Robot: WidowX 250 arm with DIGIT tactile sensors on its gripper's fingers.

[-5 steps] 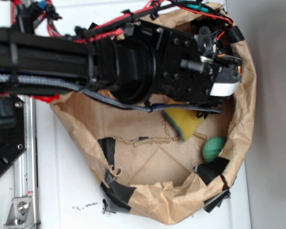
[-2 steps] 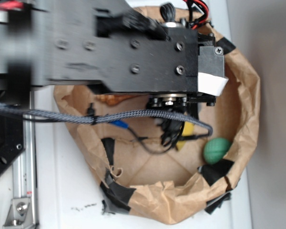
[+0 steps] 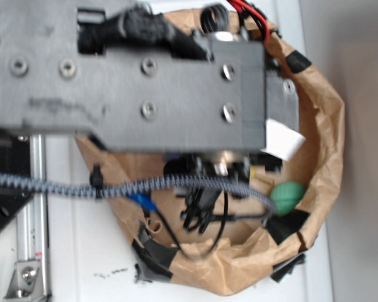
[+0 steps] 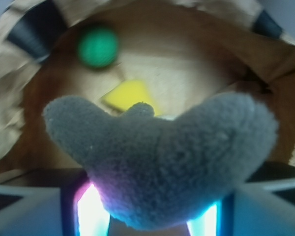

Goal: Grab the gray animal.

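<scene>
My tool [image 4: 147,216] is clamped on the gray animal [image 4: 162,162], lifted above the paper bowl [image 3: 321,157] near the desk's right edge. It looks light, soft and floppy; I'd judge the thick middle the safest hold.

You're looking at a robot lab bench: a white tabletop [image 3: 353,277] carries a makeshift brown paper bin [image 3: 331,132] patched with black tape [image 3: 156,253], beside an aluminium rail [image 3: 36,189] and braided cabling [image 3: 132,187].

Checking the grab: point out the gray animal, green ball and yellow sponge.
gray animal [image 4: 162,162], wrist view, middle of its fuzzy body
green ball [image 4: 98,46], wrist view, its centre
yellow sponge [image 4: 129,96], wrist view, its visible top
</scene>
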